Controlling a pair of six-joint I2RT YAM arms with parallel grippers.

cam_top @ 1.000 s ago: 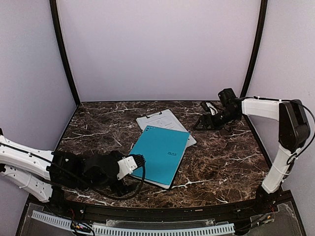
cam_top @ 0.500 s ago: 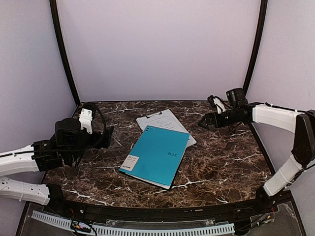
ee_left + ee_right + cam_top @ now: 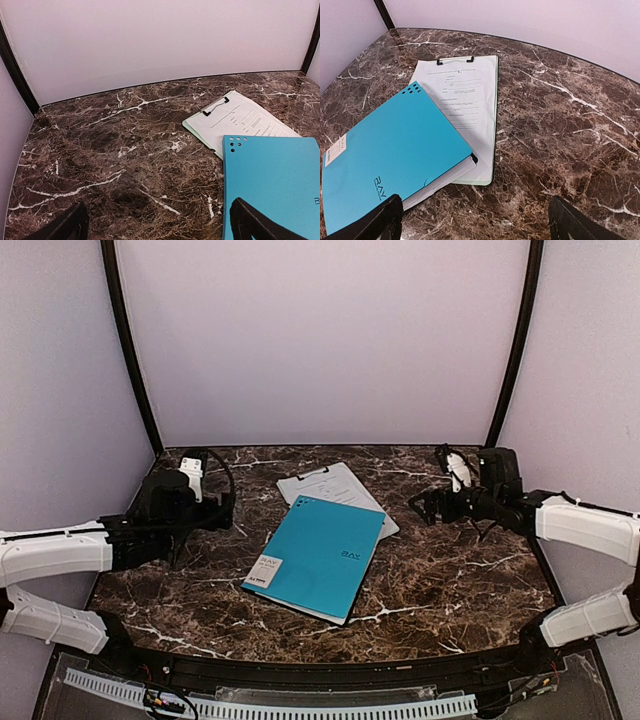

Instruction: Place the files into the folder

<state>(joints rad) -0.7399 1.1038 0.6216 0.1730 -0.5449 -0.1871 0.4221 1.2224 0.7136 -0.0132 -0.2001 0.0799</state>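
The teal folder (image 3: 320,552) lies closed and slanted in the middle of the marble table, its white label (image 3: 264,571) at the near left corner. In the right wrist view the folder (image 3: 395,150) shows white sheet edges (image 3: 447,181), the files, poking out from under its cover. My left gripper (image 3: 224,510) hovers open left of the folder, nothing between its fingers; its wrist view shows the folder (image 3: 275,185) by the right finger (image 3: 250,222). Open and empty too, my right gripper (image 3: 422,507) hangs right of the folder.
A pale green clipboard (image 3: 336,485) with a printed sheet (image 3: 465,95) under its black clip lies behind the folder, partly covered by it. Light walls with black posts close in the back and sides. A perforated white rail (image 3: 270,705) runs along the near edge.
My left arm swung from low by the folder's near left corner up to the left side, uncovering the label. My right arm drew back toward the right and rose. The folder stayed put.
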